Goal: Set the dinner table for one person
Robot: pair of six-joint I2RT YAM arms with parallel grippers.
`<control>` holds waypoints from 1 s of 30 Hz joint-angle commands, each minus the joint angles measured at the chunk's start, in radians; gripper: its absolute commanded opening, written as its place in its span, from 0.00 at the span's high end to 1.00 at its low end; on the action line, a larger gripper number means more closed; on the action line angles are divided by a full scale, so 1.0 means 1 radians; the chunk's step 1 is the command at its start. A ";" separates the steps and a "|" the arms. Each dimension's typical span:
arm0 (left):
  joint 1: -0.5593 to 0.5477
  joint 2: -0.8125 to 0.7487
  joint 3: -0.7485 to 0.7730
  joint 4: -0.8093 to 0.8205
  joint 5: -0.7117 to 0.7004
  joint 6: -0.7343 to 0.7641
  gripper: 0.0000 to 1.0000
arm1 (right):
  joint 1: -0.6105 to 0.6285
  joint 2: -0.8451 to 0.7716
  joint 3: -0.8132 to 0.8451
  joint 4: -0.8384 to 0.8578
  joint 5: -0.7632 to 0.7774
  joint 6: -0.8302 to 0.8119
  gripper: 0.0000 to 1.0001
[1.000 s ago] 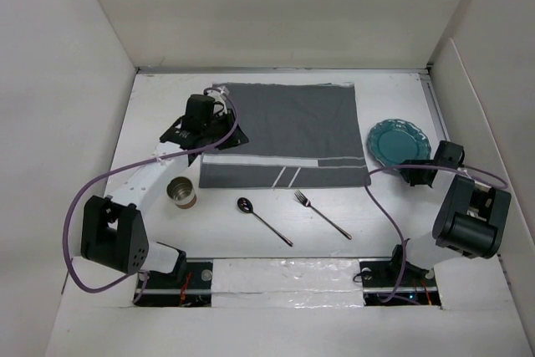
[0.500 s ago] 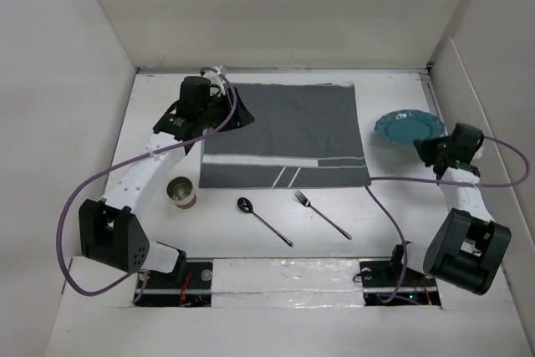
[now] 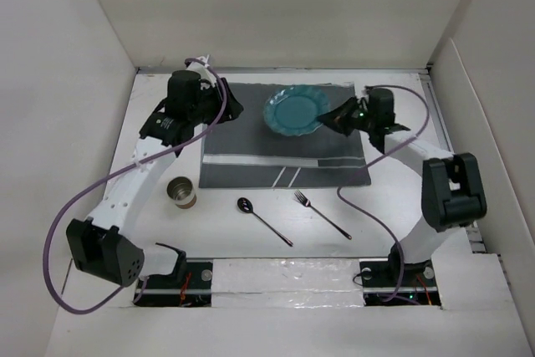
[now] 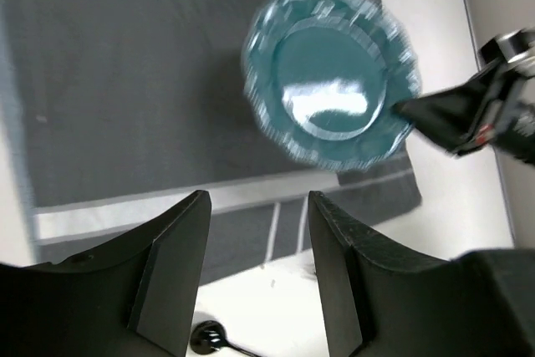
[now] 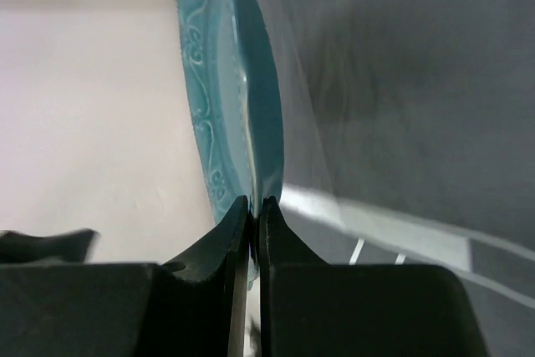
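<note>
My right gripper is shut on the rim of a teal scalloped plate and holds it above the dark grey striped placemat on the white dinner table. In the right wrist view the plate stands edge-on between my pinched fingers. In the left wrist view the plate hangs over the placemat. My left gripper is open and empty over the placemat's far left corner; its jaws stand apart.
A metal cup stands left of the placemat. A black spoon and a black fork lie on the table in front of the placemat. White walls enclose the table on three sides.
My right gripper has carried the plate from the table's right side leftward to above the placemat. My left arm has shifted a little farther back along the placemat's left edge.
</note>
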 commanded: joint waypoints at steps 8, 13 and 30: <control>0.019 -0.215 -0.001 -0.087 -0.241 0.096 0.53 | 0.113 0.194 0.187 0.230 -0.086 0.097 1.00; 0.029 -0.232 -0.037 -0.085 -0.224 0.074 0.53 | 0.135 0.246 0.162 0.190 -0.060 0.036 1.00; 0.029 -0.206 0.020 -0.082 -0.230 0.096 0.53 | 0.153 0.180 0.257 -0.371 0.231 -0.273 0.30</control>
